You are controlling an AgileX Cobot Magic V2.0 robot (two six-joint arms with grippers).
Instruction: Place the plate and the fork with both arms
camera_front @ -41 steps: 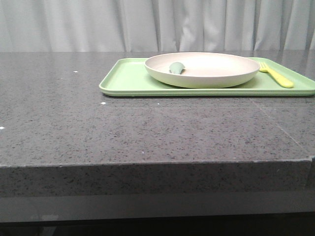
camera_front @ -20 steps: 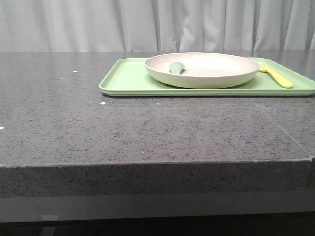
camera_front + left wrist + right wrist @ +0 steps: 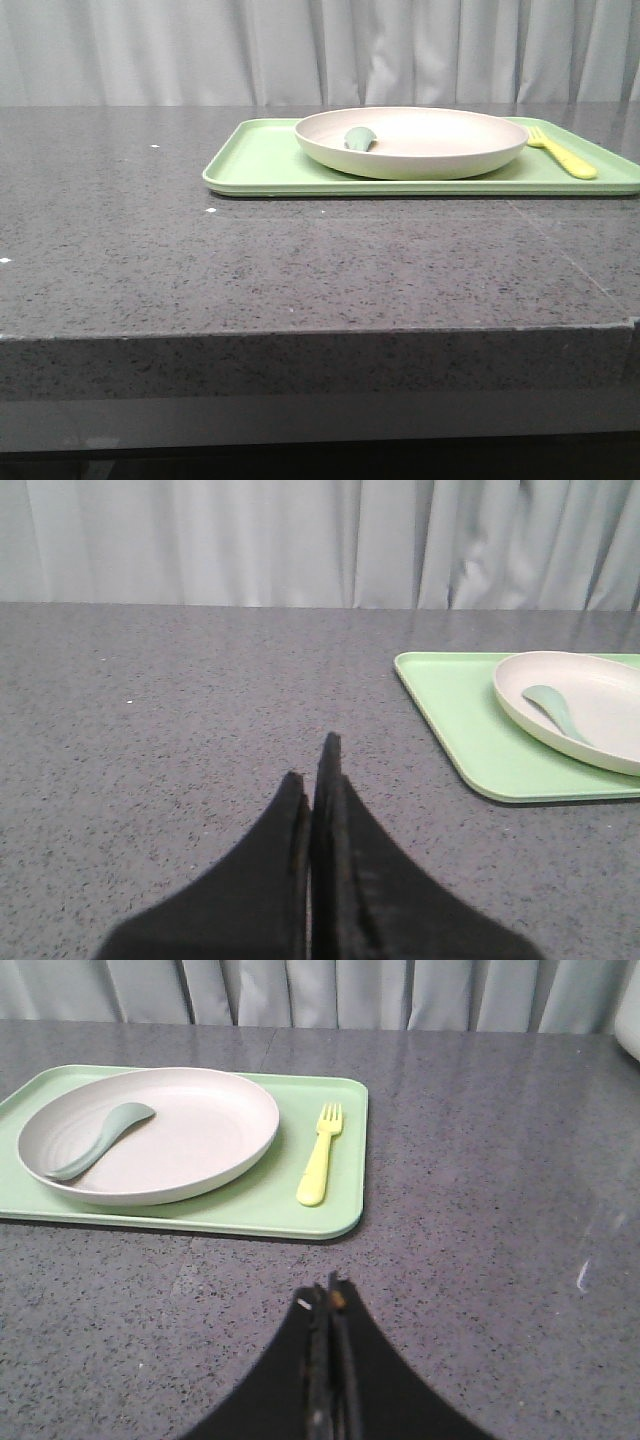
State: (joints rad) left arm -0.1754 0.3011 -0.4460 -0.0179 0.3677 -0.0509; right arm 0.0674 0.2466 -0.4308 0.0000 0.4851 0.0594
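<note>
The cream-pink plate (image 3: 412, 143) sits on a flat light-green tray (image 3: 260, 165) at the back right of the table; it also shows in the left wrist view (image 3: 590, 705) and the right wrist view (image 3: 150, 1135). A pale teal-green utensil piece (image 3: 100, 1140) lies in the plate. The small pale-yellow fork (image 3: 320, 1155) lies on the tray beside the plate, on its right (image 3: 565, 152). My left gripper (image 3: 312, 765) is shut and empty, well short of the tray. My right gripper (image 3: 328, 1295) is shut and empty, just short of the tray's near edge. Neither gripper shows in the front view.
The table is dark speckled stone (image 3: 300, 260) with its front edge near the camera. Grey curtains (image 3: 300, 50) hang behind it. A white object's edge (image 3: 632, 1020) shows at the far right in the right wrist view.
</note>
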